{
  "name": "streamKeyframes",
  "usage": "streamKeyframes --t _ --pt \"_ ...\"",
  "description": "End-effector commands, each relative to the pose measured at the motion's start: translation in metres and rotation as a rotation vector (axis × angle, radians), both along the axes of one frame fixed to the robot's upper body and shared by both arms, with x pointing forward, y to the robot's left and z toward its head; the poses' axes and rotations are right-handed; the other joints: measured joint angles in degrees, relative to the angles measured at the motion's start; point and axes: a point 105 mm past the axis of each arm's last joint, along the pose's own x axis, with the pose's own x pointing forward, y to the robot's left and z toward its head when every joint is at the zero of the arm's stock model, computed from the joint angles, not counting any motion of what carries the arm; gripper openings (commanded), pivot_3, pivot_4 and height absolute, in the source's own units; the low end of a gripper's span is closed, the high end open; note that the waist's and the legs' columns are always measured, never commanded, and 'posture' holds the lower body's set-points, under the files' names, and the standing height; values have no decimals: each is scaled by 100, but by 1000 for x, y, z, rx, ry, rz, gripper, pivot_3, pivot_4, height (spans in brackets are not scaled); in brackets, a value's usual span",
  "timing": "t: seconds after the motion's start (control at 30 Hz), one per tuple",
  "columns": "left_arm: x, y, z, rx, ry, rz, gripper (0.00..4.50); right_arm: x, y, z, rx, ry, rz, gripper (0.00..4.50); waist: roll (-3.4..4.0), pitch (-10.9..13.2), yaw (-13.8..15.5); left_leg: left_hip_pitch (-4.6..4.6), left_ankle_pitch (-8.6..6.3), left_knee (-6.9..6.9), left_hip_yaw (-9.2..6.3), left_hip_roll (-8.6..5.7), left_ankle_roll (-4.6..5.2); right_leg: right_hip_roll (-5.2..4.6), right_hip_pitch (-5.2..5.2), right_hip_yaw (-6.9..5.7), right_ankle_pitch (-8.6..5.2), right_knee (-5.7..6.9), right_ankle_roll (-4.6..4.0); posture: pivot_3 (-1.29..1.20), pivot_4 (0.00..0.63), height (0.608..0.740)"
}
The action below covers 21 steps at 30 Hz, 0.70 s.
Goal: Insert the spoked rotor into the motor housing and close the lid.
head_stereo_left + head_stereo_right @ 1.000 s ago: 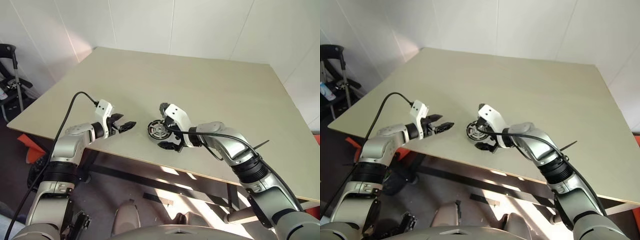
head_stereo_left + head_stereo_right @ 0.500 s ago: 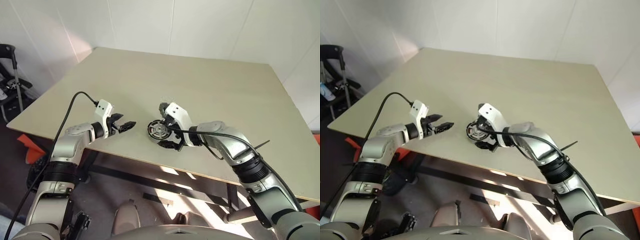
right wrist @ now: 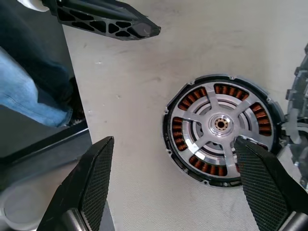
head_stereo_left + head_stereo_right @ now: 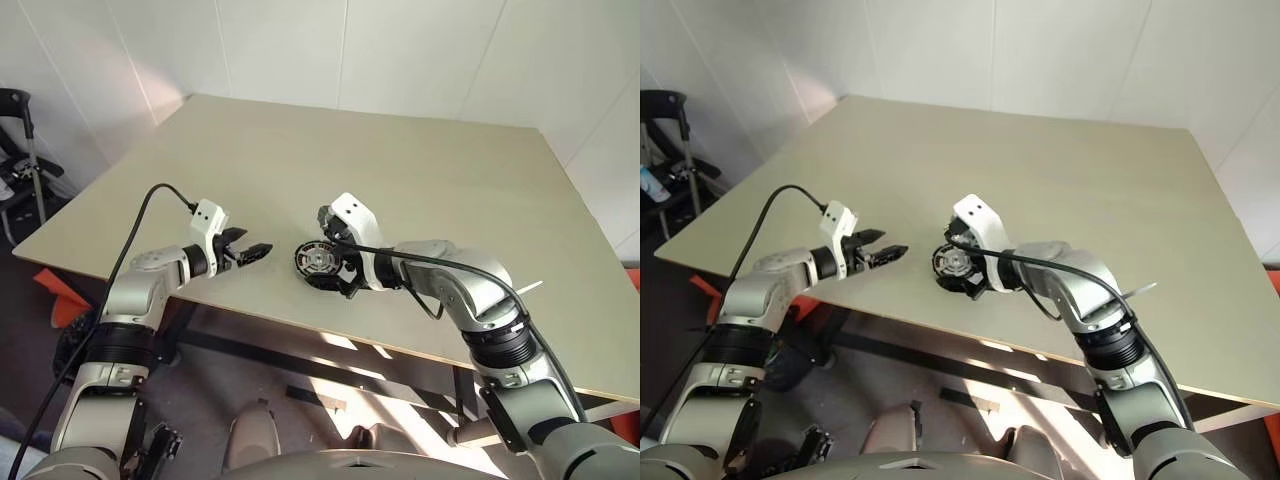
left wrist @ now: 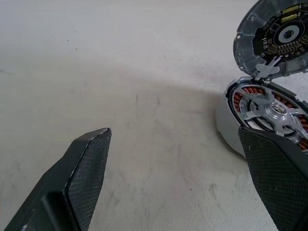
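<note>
Silver spoked rotor [image 3: 220,126] sat seated in the motor housing [image 3: 169,144]; we saw our right gripper [image 4: 340,255], empty and open, lift and roll above it, left gripper [image 4: 246,249] open too, lid [image 5: 274,36] still raised.

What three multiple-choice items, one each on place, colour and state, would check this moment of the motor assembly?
1. Where is the rotor?
A. Seated in the housing
B. Held in the left gripper
C. Lying apart near the table's far edge

2. What colour are the windings between the rotor's spokes?
A. Green
B. White
C. Copper-brown

3. How does the lid stand?
A. Flat and shut on the housing
B. Raised open, tilted up at the housing's edge
C. Lying flat well apart from the housing

Answers: 1 A, the right wrist view shows the silver spokes centred inside the housing's rim. 2 C, copper-brown coils show through the gaps. 3 B, the left wrist view shows it standing up over the rotor, which lies uncovered.
</note>
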Motion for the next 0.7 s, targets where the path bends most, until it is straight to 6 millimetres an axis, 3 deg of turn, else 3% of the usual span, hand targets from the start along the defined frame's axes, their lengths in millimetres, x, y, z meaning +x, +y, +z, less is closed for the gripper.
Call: streamKeyframes --t 0.03,0.17,0.43,0.7 --pt "0 2 12 8 -39 -10 4500 10 1 3 22 -13 -46 4478 0 0 -2 0 0 0 0 0 0 0 0 0 0 0 0 0 0 740" --pt "0 6 13 13 -39 0 4500 8 10 -4 22 3 -34 4478 0 0 3 -2 0 -2 -1 0 0 0 -1 -1 0 -2 0 0 0 740" --pt "-2 9 12 18 -37 11 4500 3 9 -15 16 42 -46 4478 0 0 1 -2 0 -2 -1 0 -1 0 0 -1 0 -2 1 0 0 740" --pt "0 10 12 21 -36 14 4500 0 -9 -21 -14 53 -96 4478 -1 -1 8 0 0 -2 -1 -2 -1 -1 3 0 0 -4 2 0 0 740"
